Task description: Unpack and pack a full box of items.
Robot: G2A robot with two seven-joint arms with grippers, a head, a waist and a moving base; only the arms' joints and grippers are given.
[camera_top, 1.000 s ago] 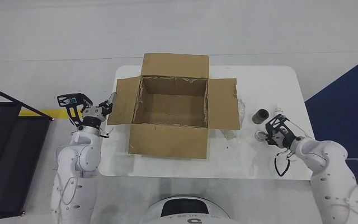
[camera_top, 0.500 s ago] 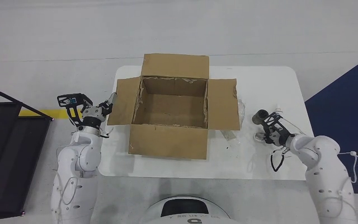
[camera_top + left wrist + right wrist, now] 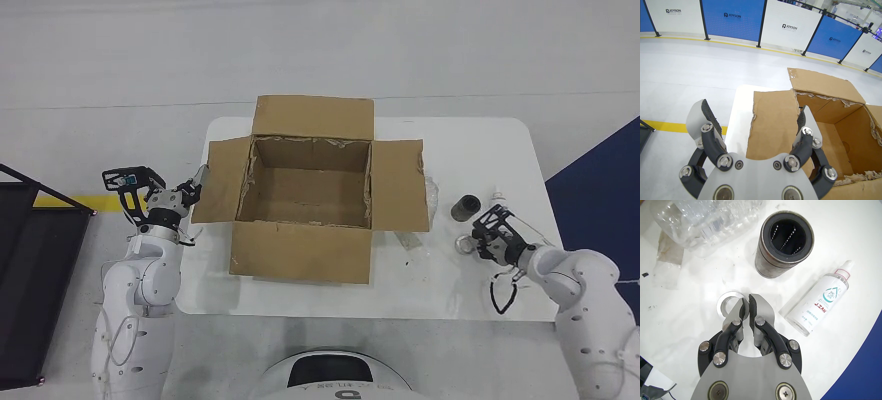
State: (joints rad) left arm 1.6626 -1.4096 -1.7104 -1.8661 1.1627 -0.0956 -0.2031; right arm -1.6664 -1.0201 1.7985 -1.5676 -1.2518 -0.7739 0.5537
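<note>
An open cardboard box (image 3: 310, 195) stands mid-table with all flaps spread; its inside (image 3: 831, 123) looks bare. My left gripper (image 3: 197, 180) (image 3: 754, 106) hangs open beside the box's left flap, holding nothing. To the right of the box, my right gripper (image 3: 480, 238) (image 3: 746, 298) is shut, its tips at the rim of a flat metal ring (image 3: 723, 305) (image 3: 463, 243) that lies on the table; the ring does not sit between the pads. Beyond it stand a dark metal cylinder (image 3: 783, 245) (image 3: 462, 209) and a lying white spray bottle (image 3: 817, 300) (image 3: 497, 192).
A crumpled clear plastic bag (image 3: 702, 224) and a scrap of clear wrap (image 3: 668, 256) lie between the box and the cylinder. The white table (image 3: 300, 290) ends close behind my right arm, with blue floor (image 3: 866, 361) past its rounded corner.
My right gripper swung in toward the cylinder half a second ago and has come back to the ring. The ring, box and left arm have stayed put.
</note>
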